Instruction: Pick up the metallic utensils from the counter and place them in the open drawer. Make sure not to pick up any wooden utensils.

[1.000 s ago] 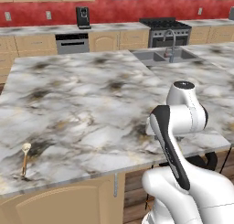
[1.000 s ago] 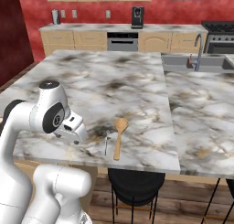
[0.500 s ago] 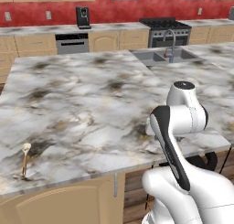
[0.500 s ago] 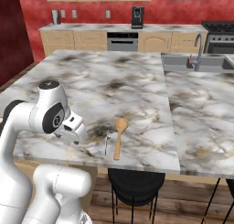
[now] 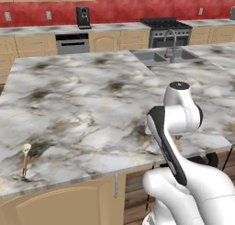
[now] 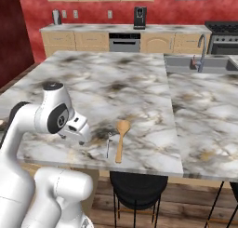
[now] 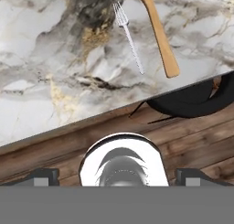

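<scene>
wooden spoon (image 7: 157, 33) bowl cut off

I am looking at a red wall (image 6: 28, 17) behind light wooden cabinets (image 6: 69, 42). A black coffee maker (image 6: 139, 17) is sitting on the back bench by the dishwasher (image 6: 124, 42). A stove (image 5: 166, 30) is standing further along. Under me, the brown wooden floor (image 7: 55, 147) is showing, with a black stool (image 6: 135, 185) on it.

The counter (image 6: 139, 92) is white and grey with dark and tan swirls. The fork (image 7: 129, 35) is pale silver. The wooden spoon (image 7: 159, 31) beside it is orange-brown. The back wall (image 6: 32, 17) is red.
</scene>
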Motion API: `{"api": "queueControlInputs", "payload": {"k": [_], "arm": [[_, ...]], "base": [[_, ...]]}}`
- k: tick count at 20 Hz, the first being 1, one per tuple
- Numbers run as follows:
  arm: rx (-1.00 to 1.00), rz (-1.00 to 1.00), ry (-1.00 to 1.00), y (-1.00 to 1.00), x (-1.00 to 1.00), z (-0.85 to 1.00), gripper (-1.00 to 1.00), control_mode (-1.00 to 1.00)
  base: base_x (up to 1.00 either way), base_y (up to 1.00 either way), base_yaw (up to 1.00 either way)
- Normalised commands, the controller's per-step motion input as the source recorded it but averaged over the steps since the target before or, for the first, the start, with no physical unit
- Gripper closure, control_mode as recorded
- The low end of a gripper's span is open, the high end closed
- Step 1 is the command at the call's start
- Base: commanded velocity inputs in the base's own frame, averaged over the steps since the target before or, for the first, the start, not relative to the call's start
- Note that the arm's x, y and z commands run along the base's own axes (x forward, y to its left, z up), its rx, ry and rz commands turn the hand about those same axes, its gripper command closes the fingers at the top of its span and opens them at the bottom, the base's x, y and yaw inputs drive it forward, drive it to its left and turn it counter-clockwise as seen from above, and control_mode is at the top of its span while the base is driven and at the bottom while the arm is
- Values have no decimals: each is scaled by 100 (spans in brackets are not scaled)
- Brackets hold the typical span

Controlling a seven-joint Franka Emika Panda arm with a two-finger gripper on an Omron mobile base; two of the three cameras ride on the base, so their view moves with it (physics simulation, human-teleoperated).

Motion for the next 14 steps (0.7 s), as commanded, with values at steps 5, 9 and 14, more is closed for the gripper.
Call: {"api": "queueControlInputs", "payload": {"k": [5,9,14], "arm": [[-18,1,0,-8,39,-44,-100,-100],[-8,17,0,-20,51,-23,-100,-100],[0,20,10,-17,47,-2,-100,-100]], "base": [[0,0,0],[0,0,0],[0,0,0]]}}
